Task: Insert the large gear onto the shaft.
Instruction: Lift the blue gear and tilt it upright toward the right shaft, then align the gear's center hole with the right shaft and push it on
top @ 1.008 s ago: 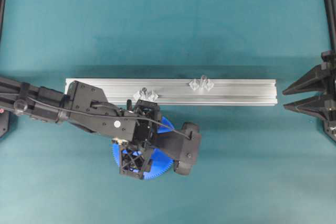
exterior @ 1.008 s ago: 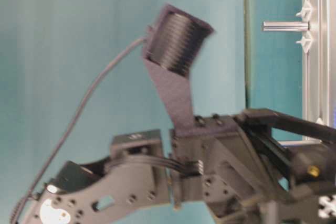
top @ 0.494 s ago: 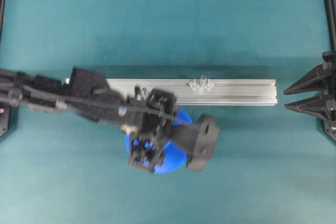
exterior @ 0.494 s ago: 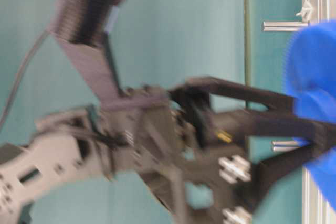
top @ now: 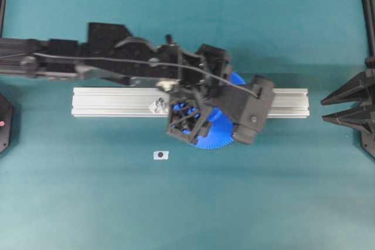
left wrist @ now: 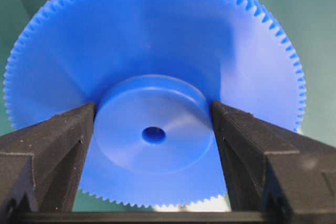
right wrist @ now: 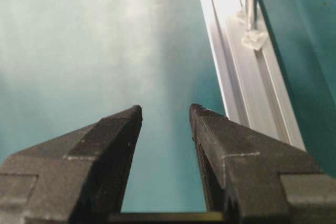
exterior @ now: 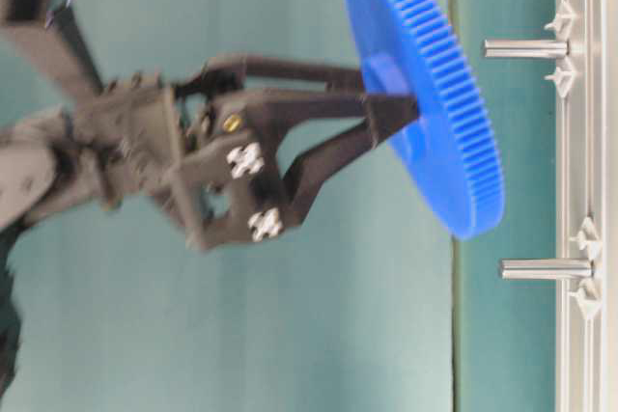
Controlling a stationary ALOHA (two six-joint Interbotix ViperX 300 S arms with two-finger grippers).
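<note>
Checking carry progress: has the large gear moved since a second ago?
Yes. The large gear, held in the left gripper, went from below the aluminium rail up-right to overlap it.

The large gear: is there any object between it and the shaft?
No. In the table-level view only open air separates the large gear, held by the left gripper, from both pins on the rail.

One large gear (exterior: 425, 94), two pins (exterior: 526, 48) on one rail (top: 117, 102).
</note>
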